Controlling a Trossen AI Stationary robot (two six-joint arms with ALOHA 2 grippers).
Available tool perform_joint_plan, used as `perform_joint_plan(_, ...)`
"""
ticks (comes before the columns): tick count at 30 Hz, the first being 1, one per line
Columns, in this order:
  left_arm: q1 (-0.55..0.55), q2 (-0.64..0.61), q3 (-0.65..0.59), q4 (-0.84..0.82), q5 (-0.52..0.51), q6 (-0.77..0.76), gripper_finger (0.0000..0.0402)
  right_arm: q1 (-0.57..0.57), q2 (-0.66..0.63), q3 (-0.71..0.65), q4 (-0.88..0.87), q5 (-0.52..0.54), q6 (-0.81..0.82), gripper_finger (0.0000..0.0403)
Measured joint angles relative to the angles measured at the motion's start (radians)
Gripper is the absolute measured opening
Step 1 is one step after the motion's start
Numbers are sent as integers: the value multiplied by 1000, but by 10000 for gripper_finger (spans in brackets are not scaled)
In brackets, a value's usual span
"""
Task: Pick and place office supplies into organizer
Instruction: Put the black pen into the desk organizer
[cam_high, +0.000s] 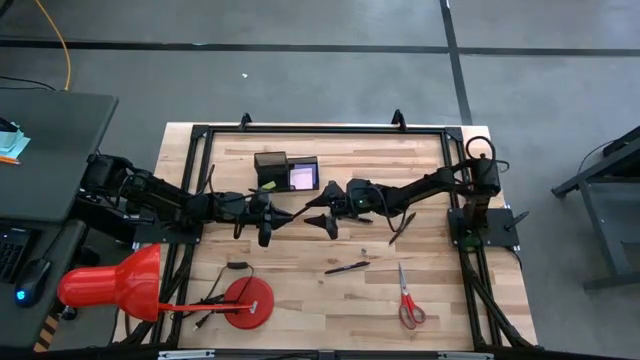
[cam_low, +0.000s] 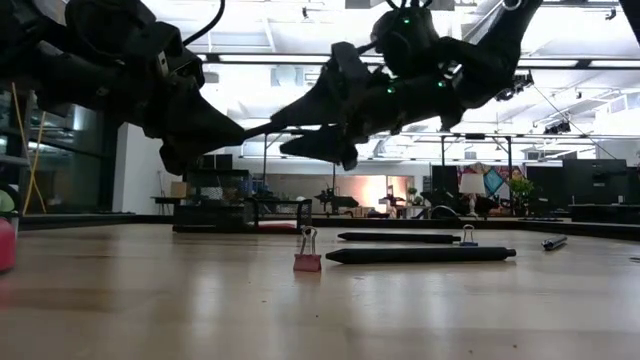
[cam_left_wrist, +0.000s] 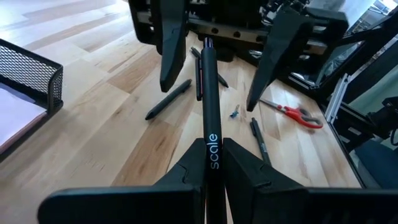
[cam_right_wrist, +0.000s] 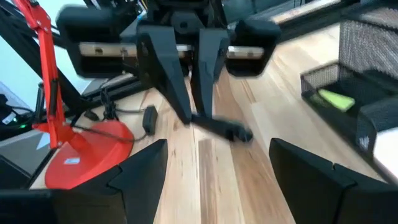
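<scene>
My left gripper (cam_high: 268, 214) is shut on a slim black pen (cam_left_wrist: 208, 93) printed "scale", above the table's middle. The pen points toward my right gripper (cam_high: 322, 215). That gripper is open, with a finger (cam_left_wrist: 171, 56) on either side of the pen's free end, not touching it. The black mesh organizer (cam_high: 287, 172) stands toward the far edge. A pale pink pad (cam_high: 303, 178) lies in one compartment and a small yellow piece (cam_right_wrist: 336, 98) in the other. Three more pens (cam_high: 347, 267) (cam_high: 403, 228) and the red-handled scissors (cam_high: 408, 300) lie on the table. My left gripper pinches the pen's shaft (cam_left_wrist: 212, 142) between its two fingers, which lie along the pen. The pen sticks out forward past the fingertips, roughly level and lifted clear of the table, as the low view (cam_low: 265, 127) shows. How much of the pen lies behind the fingers is hidden.
A red desk lamp (cam_high: 110, 285) with a round base (cam_high: 248, 302) stands at the near left, with cables beside it. A small pink binder clip (cam_low: 307, 258) stands on the table near the front. The black frame (cam_high: 320, 128) runs around the table's edges.
</scene>
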Motion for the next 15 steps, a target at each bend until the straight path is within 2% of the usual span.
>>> perform_joint_plan(15,0,0,0,-1,0,4,21,-7,17,27,30,-24,-24,240)
